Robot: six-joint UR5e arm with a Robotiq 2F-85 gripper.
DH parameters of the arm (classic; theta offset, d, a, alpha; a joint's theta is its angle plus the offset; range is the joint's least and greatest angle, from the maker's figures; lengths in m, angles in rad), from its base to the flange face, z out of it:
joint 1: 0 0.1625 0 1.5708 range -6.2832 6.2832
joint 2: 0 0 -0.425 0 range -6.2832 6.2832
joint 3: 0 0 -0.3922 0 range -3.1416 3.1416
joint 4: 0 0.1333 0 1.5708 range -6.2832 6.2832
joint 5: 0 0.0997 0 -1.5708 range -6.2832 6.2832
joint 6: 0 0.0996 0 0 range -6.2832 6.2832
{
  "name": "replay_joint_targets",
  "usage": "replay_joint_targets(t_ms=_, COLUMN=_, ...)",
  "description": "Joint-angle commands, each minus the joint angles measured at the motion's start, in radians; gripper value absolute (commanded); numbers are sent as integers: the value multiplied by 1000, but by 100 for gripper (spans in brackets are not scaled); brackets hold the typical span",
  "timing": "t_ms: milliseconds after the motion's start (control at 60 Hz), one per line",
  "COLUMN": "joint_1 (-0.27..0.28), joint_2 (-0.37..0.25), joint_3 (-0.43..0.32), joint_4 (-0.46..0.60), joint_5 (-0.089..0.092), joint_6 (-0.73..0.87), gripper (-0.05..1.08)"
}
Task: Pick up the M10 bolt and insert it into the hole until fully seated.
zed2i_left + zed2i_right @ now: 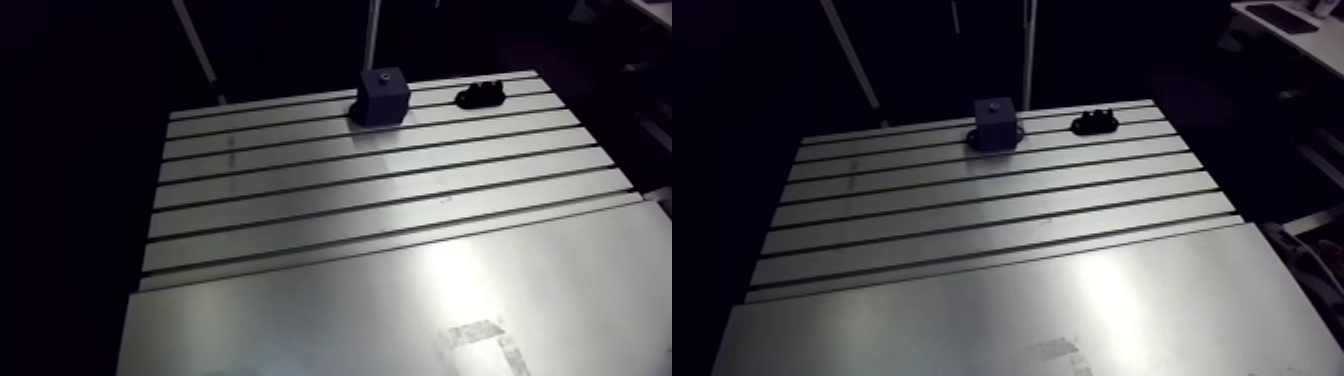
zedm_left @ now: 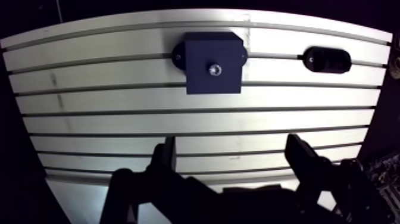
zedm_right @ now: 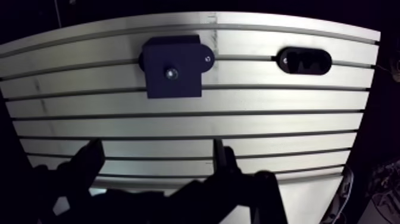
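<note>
So the small shiny metal bolt (image 2: 215, 70) is already sitting in the hole on top of the dark blue square block (image 2: 202, 83), with just its head showing. That block stands toward the far end of the slotted aluminium desk (image 2: 196, 119), and a black oval holder (image 2: 326, 59) lies beside it, a bit apart, along the same slot. The black two-fingered end effector (image 2: 232, 146) hangs well back from the block, fingers spread wide with nothing between them.
</note>
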Motion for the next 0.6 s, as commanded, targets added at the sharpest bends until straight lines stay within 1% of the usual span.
replay_joint_targets(t_ms=17, joint_1=7, joint_2=-267, joint_3=124, joint_4=38, joint_5=40, joint_6=19, gripper=0)
replay_joint_targets(t_ms=33, joint_1=7, joint_2=-267, joint_3=124, joint_4=38, joint_5=40, joint_6=19, gripper=0)
replay_joint_targets(t_ms=67, joint_1=7, joint_2=-309, joint_3=150, joint_4=31, joint_5=44, joint_6=19, gripper=0)
replay_joint_targets(t_ms=83, joint_1=7, joint_2=-309, joint_3=150, joint_4=31, joint_5=44, joint_6=19, gripper=0)
replay_joint_targets(t_ms=133, joint_1=8, joint_2=-343, joint_3=184, joint_4=18, joint_5=46, joint_6=20, gripper=0)
replay_joint_targets(t_ms=200, joint_1=8, joint_2=-366, joint_3=214, joint_4=-3, joint_5=50, joint_6=20, gripper=0)
replay_joint_targets(t_ms=217, joint_1=8, joint_2=-366, joint_3=214, joint_4=-3, joint_5=50, joint_6=20, gripper=0)
replay_joint_targets(t_ms=250, joint_1=8, joint_2=-384, joint_3=230, joint_4=-11, joint_5=46, joint_6=20, gripper=0)
replay_joint_targets(t_ms=317, joint_1=8, joint_2=-400, joint_3=230, joint_4=-2, joint_5=42, joint_6=22, gripper=0)
replay_joint_targets(t_ms=367, joint_1=7, joint_2=-406, joint_3=226, joint_4=6, joint_5=41, joint_6=22, gripper=0)
replay_joint_targets(t_ms=383, joint_1=7, joint_2=-410, joint_3=220, joint_4=17, joint_5=44, joint_6=22, gripper=0)
replay_joint_targets(t_ms=467, joint_1=8, joint_2=-416, joint_3=204, joint_4=51, joint_5=44, joint_6=30, gripper=0)
replay_joint_targets(t_ms=533, joint_1=9, joint_2=-418, joint_3=193, joint_4=88, joint_5=49, joint_6=36, gripper=0)
replay_joint_targets(t_ms=600, joint_1=28, joint_2=-427, joint_3=191, joint_4=116, joint_5=48, joint_6=44, gripper=0)
